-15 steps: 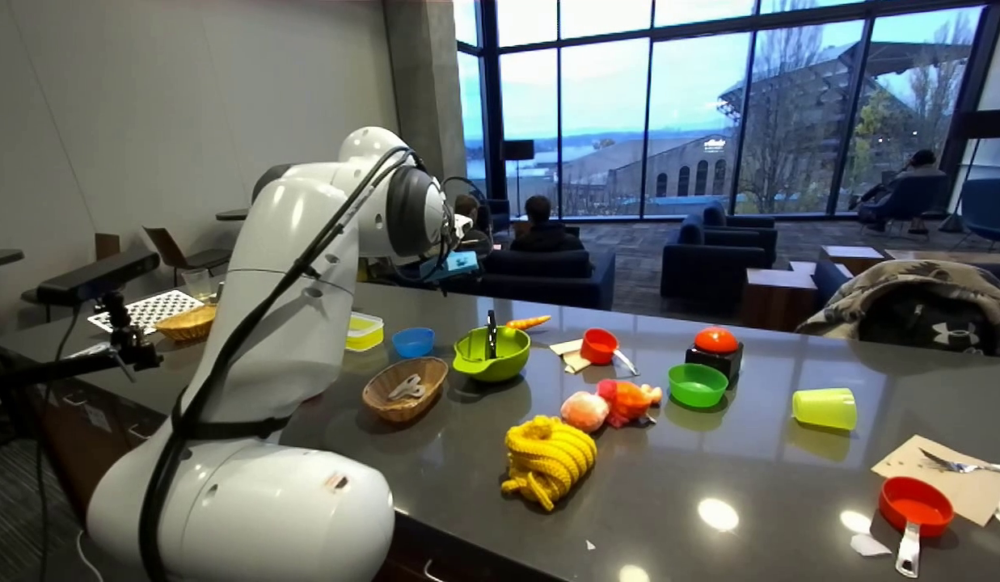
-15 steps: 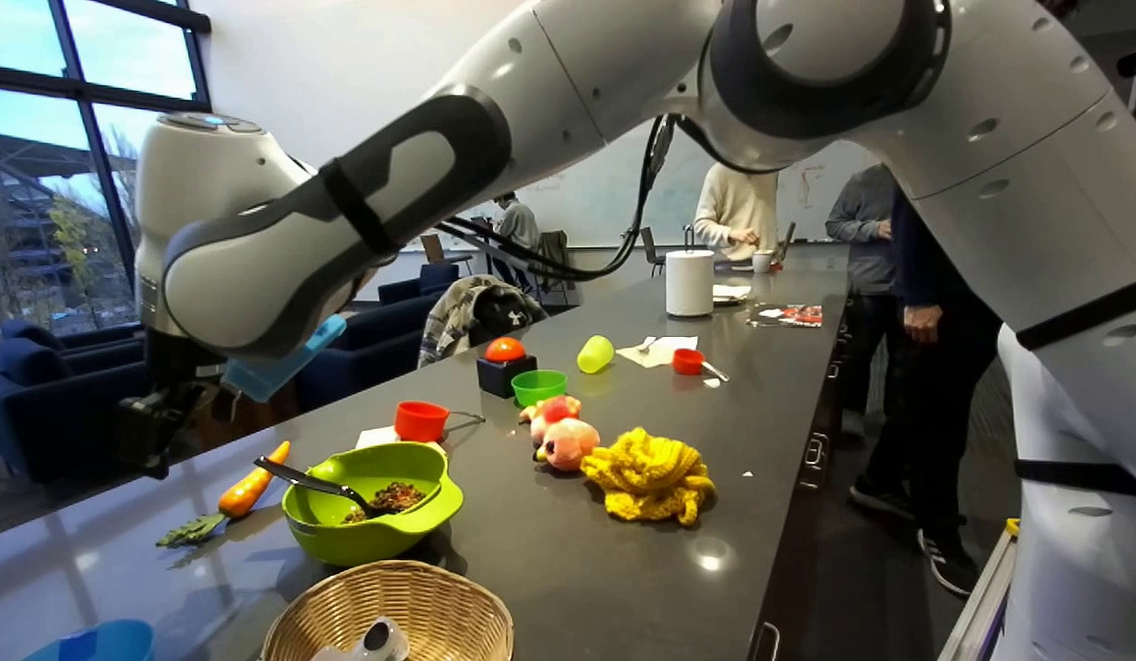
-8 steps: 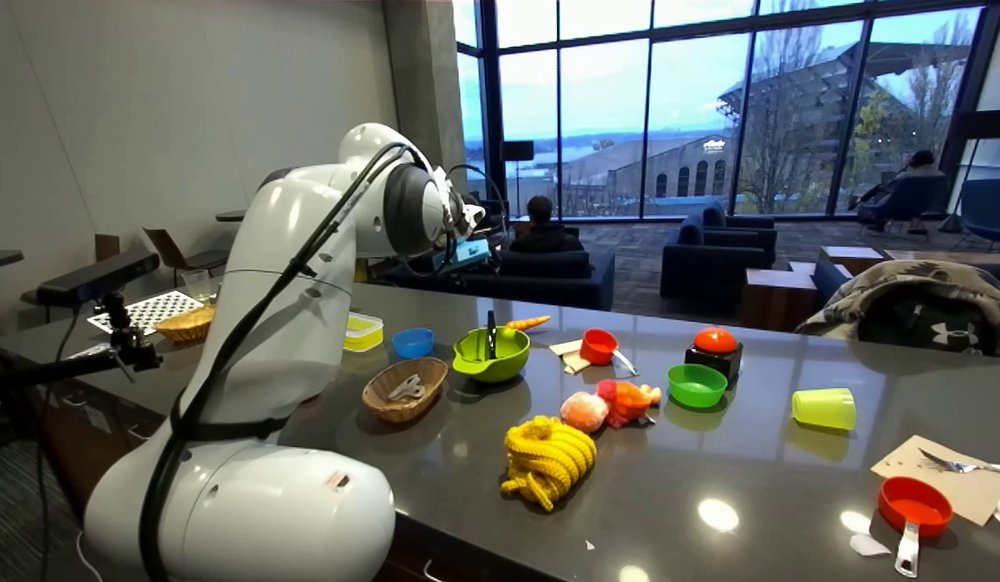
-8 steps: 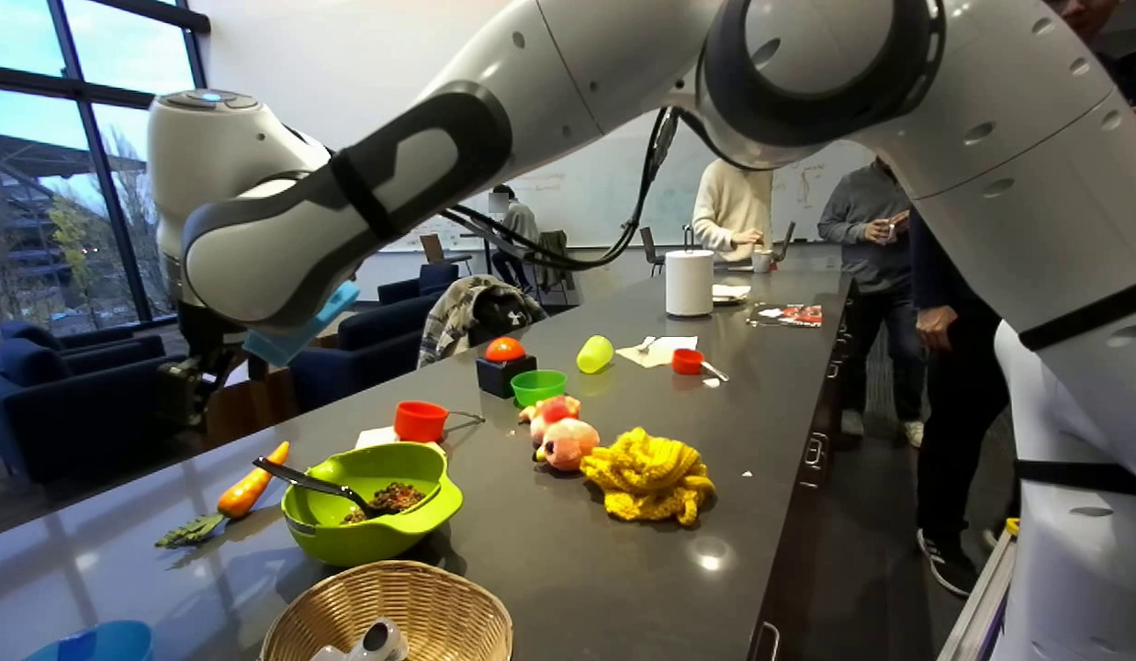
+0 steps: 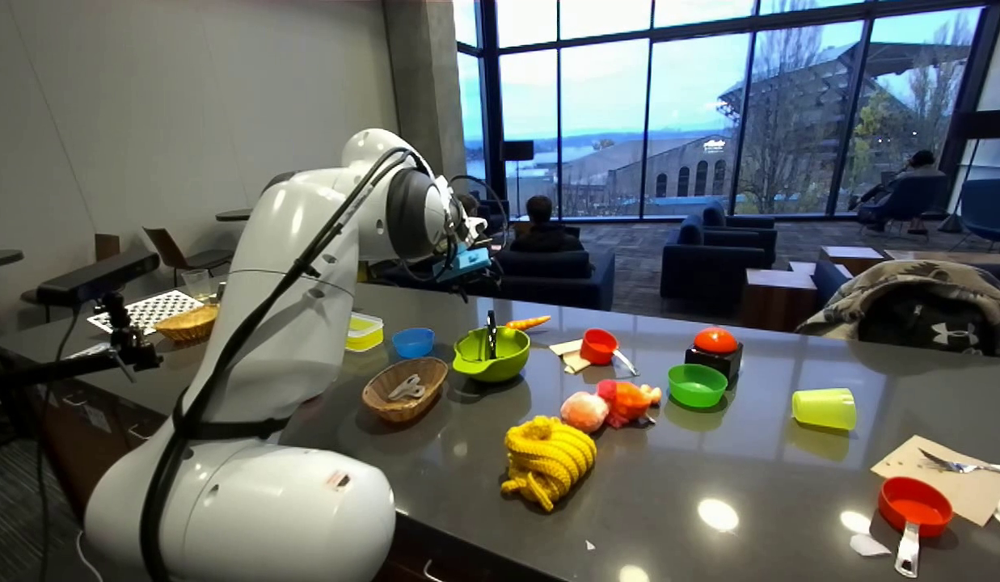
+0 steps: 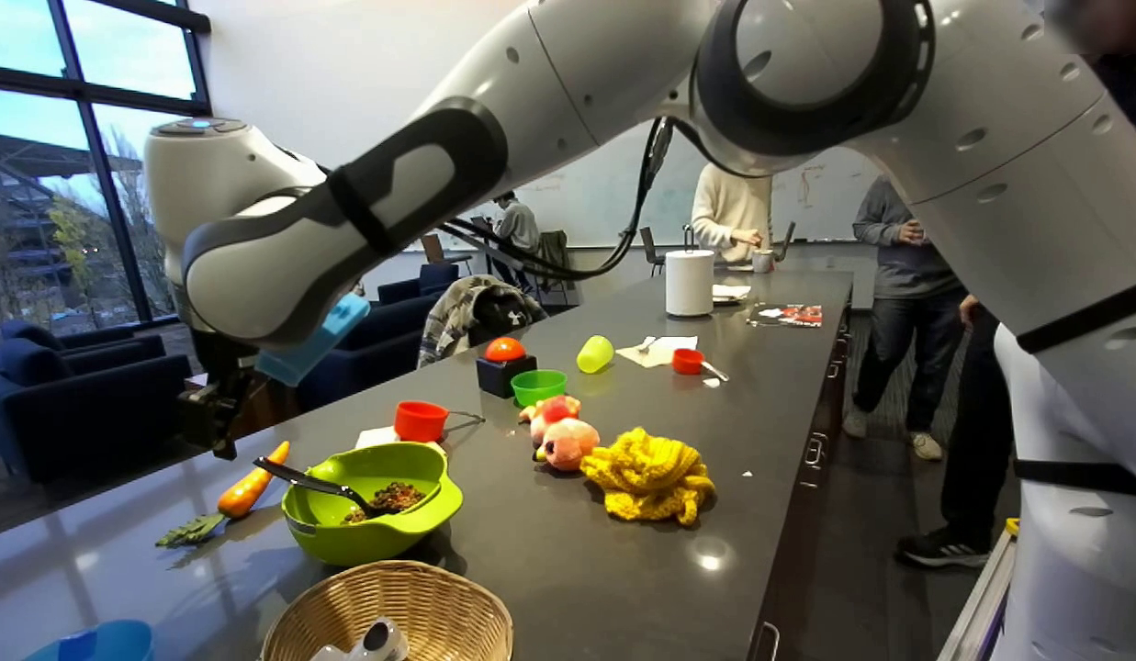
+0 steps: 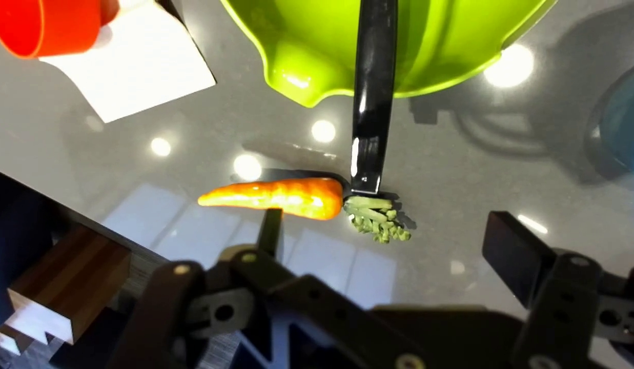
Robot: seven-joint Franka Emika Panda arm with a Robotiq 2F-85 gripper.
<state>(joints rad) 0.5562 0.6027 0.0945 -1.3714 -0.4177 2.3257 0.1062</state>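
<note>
My gripper (image 7: 387, 225) hangs open above the counter, with nothing between its fingers. In the wrist view an orange carrot (image 7: 306, 199) with a green leafy top lies on the counter below; the left fingertip overlaps its lower edge in the picture. In an exterior view the gripper (image 6: 217, 413) is in the air behind the carrot (image 6: 241, 493), clear of it. Beside the carrot stands a lime green bowl (image 6: 347, 543) holding dark bits of food. A black utensil (image 7: 372, 118) leans over the bowl's rim, its handle end above the carrot's top.
A red cup (image 6: 421, 422) on a napkin, a wicker basket (image 5: 386, 412) with a pale clip, a blue bowl (image 5: 413, 343), a plush toy (image 6: 568, 441), yellow knitted cloth (image 6: 650, 477), green bowl (image 5: 698, 386) and red button (image 5: 715, 341) stand around. The counter edge (image 7: 76, 212) runs close by.
The gripper has risen, then come back down again, and shifted sideways toward the green bowl's side. The objects on the counter have not moved. People in the background have shifted.
</note>
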